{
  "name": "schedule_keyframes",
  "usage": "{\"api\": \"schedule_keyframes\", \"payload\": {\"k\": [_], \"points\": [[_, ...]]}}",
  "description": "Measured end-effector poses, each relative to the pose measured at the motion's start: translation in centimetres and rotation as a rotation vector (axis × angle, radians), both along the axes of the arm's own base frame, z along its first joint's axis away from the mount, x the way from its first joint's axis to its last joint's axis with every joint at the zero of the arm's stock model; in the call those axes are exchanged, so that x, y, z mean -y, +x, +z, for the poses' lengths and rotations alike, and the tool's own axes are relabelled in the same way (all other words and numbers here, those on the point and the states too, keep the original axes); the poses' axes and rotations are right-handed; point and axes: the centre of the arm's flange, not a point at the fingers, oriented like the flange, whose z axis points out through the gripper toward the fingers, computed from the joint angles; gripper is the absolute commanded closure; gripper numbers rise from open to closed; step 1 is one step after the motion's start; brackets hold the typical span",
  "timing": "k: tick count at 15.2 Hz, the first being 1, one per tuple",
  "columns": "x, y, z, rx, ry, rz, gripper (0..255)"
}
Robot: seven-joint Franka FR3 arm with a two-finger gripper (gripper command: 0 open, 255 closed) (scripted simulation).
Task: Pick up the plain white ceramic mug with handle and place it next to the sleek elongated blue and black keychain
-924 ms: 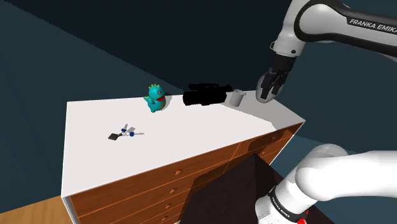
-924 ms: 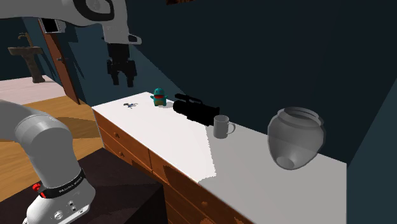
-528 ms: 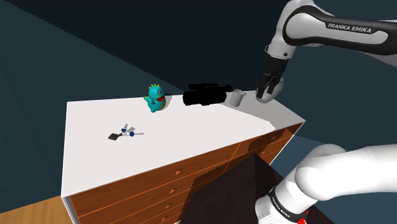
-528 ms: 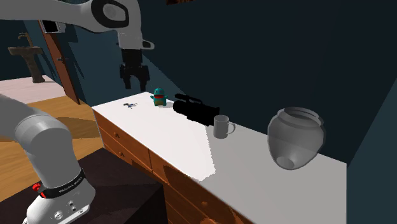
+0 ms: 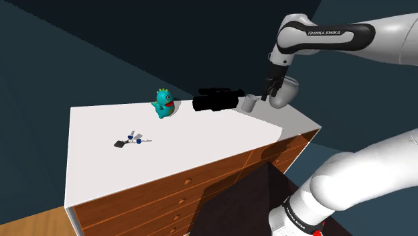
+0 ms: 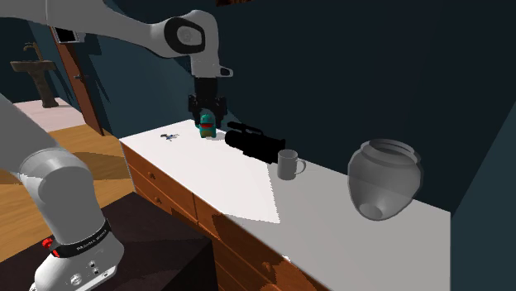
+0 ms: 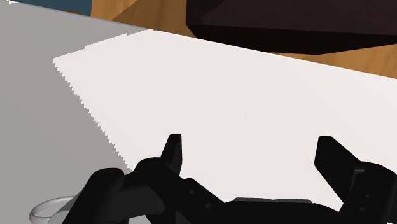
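- Movement since half a second ago: in the shoulder view the pincer (image 5: pixel 268 94) has slid in from three o'clock of the mug (image 5: pixel 248 102) and now sits just beside it, at about two o'clock. In the second exterior view the pincer (image 6: pixel 206 109) has swung toward three o'clock and a little lower. It was above the keychain (image 6: pixel 169 135) and now hangs in front of the teal dinosaur toy (image 6: pixel 207 126).
- Nothing on the dresser has shifted.
- From the wrist view, the two black fingers (image 7: pixel 172 151) stand wide apart, so the pincer is open. Only the bare white dresser top (image 7: pixel 242 95) lies between them, and they hold and touch nothing.
- The second exterior view shows a clear gap between pincer and mug (image 6: pixel 288 164). The mug stands toward four o'clock of the pincer, past the black camcorder (image 6: pixel 258 142).
- Going left to right in the shoulder view, the small blue and black keychain (image 5: pixel 130 140) lies flat on the white top.
- The dinosaur toy (image 5: pixel 163 104) stands at one o'clock of the keychain.
- The camcorder (image 5: pixel 216 100) is at three o'clock of the toy.
- The mug, greyish white and upright, is just beside the camcorder's three o'clock end and well apart from the keychain.
- In the second exterior view a grey pot (image 6: pixel 383 178) stands at three o'clock of the mug.
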Motion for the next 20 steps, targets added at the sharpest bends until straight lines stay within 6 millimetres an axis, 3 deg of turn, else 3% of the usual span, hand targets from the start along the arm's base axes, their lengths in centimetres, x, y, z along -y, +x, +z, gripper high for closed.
{"api": "schedule_keyframes", "payload": {"k": [20], "points": [[16.4, 18.0, -11.1, -0.026, 0.01, 0.046, 0]]}}
